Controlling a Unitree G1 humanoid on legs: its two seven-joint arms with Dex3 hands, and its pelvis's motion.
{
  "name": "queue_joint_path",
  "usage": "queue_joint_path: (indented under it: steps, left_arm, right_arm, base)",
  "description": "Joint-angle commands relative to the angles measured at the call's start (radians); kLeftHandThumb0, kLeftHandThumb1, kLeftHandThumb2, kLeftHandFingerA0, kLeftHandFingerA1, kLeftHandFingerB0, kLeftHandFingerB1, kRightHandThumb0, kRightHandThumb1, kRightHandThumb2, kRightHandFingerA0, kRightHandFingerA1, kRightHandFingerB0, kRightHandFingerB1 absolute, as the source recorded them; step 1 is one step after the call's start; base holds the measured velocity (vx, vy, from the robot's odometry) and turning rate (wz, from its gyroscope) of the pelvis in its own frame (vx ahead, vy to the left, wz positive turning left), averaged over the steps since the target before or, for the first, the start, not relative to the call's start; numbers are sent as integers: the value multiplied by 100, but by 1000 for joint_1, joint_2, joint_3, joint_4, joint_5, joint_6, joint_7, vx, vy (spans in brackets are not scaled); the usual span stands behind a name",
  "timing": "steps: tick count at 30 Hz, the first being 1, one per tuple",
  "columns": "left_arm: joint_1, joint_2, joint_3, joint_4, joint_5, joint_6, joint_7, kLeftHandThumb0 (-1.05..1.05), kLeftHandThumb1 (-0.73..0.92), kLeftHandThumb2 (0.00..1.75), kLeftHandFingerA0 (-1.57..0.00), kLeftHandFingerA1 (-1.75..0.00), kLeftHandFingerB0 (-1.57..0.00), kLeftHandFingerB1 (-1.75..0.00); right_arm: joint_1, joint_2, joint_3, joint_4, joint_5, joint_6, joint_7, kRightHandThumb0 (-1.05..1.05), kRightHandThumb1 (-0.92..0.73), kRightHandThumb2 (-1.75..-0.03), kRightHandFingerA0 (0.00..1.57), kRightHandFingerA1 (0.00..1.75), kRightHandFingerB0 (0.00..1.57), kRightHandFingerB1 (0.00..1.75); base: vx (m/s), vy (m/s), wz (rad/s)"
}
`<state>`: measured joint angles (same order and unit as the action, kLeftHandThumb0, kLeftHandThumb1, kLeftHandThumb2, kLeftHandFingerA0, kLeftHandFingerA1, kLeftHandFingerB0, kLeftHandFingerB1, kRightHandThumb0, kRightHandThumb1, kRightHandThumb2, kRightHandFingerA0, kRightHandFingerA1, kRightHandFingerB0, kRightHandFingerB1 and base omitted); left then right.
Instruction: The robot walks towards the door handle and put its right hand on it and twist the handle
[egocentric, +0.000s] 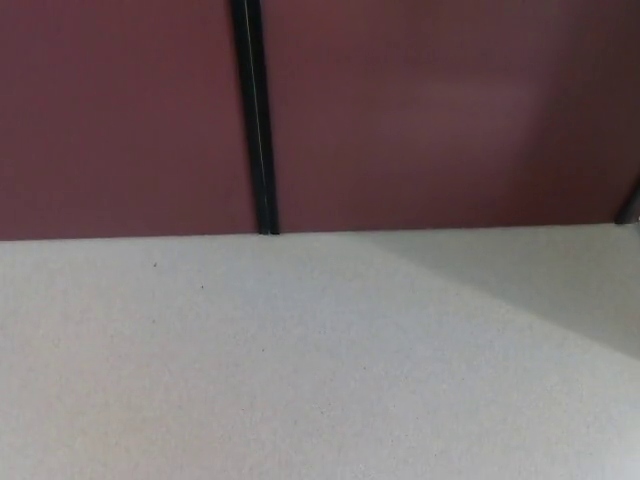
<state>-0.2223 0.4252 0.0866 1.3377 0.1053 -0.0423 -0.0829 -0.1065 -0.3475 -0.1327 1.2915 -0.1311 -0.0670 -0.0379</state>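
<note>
Dark red door panels fill the top half of the head view, split by a black vertical seam that runs down to the floor line. No door handle shows in this frame. Neither of my hands nor any part of my arms is in the picture.
Pale speckled floor covers the lower half, meeting the doors along a nearly level line. A darker shaded patch lies on the floor at the right. A small dark edge shows at the far right border.
</note>
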Motion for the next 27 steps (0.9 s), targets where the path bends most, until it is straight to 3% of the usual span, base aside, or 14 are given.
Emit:
queue_joint_path:
  steps: [1,13,27]
  left_arm:
    - [14,13,9,13,5,-19,-23,-30,56,67,-58,-48,-39,-42]
    - [115,11,1,15,15,-43,-30,-31,56,67,-57,-48,-39,-42]
    - [116,8,-15,16,24,-41,-28,-32,56,68,-57,-48,-40,-42]
  right_arm:
    - [1,4,-4,17,9,-25,-34,-21,-68,-60,68,46,44,37]
    - [116,15,19,20,-9,-68,-47,-22,-68,-60,66,46,45,38]
    - [130,18,24,18,-1,-95,-40,-22,-67,-60,63,44,47,39]
  base:
    - [0,0,0]
    - [0,0,0]
    - [0,0,0]
